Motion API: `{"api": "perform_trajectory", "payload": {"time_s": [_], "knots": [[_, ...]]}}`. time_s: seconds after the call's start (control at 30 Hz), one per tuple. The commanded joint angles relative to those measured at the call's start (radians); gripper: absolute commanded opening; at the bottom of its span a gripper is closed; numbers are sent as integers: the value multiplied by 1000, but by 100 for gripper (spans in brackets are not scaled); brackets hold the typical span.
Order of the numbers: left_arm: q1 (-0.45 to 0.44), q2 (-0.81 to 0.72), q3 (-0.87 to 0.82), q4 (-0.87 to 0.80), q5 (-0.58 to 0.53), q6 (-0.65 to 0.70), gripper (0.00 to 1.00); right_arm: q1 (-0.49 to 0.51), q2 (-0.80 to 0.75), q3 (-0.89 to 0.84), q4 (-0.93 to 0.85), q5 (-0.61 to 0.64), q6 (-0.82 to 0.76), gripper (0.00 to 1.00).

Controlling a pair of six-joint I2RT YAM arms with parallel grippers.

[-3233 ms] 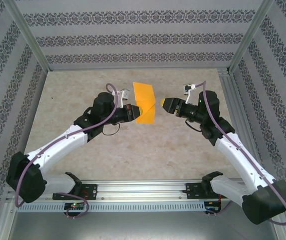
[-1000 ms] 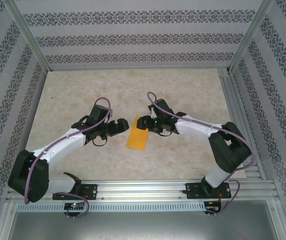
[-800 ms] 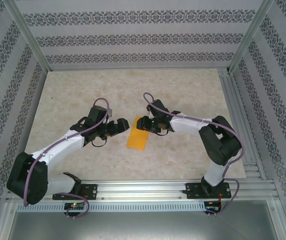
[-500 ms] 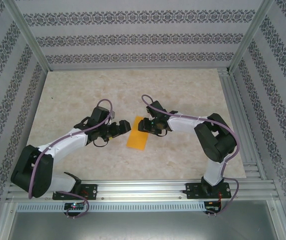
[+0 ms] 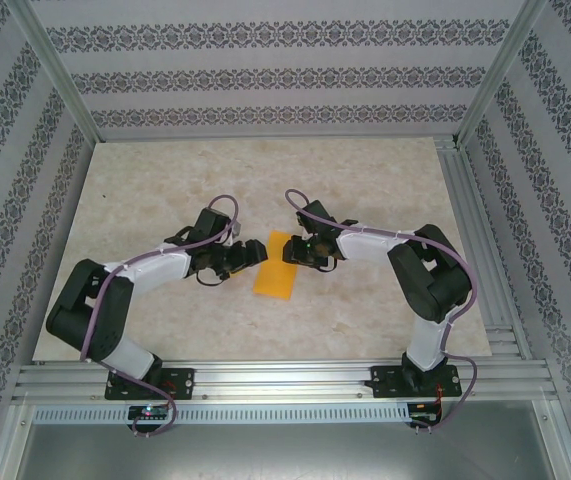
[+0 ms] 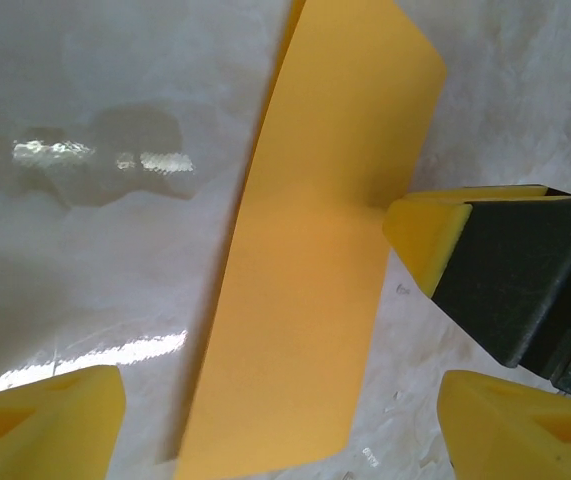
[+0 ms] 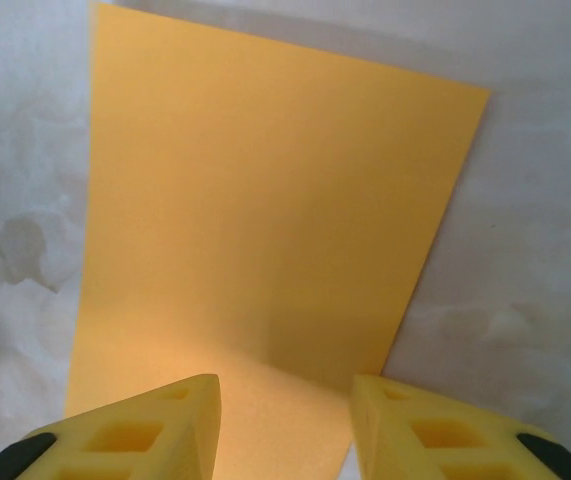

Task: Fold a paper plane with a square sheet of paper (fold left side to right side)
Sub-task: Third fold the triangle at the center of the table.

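Observation:
The square sheet of paper [image 5: 276,268] lies flat on the table, folded in half into a narrow orange-yellow rectangle [image 6: 315,250] [image 7: 265,200]; no paper plane shape is in view. My left gripper [image 5: 255,255] sits low at the paper's left edge, open wide, with its yellow fingertips [image 6: 45,425] straddling the near end of the sheet [image 6: 285,435]. My right gripper [image 5: 291,251] is over the paper's far right corner, jaws partly open [image 7: 285,425]. One of its yellow pads [image 6: 427,232] touches the sheet's right edge.
The marbled beige table [image 5: 155,180] has patterned walls on three sides. An aluminium rail [image 5: 285,378] with both arm bases runs along the near edge. A metal strip [image 5: 470,220] borders the right side.
The paper, earlier held up farther back between both grippers, now lies flat. My left arm has slid right up to its edge and opened its jaws wide. The right jaws have narrowed.

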Motion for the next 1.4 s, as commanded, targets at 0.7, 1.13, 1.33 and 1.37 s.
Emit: {"api": "perform_trajectory", "payload": {"time_s": [0.7,1.13,1.33,1.37], "knots": [[-41,212,137,69,54,14,58,-20,50,9,-16,-9,-54,38],[-48,215,148,74,58,7,41,-19,43,7,-7,-16,-57,39],[-47,192,146,52,47,12,32,-19,-2,-9,23,-13,-66,43],[-47,188,146,47,42,13,32,-19,-12,-11,24,-8,-70,43]]}}
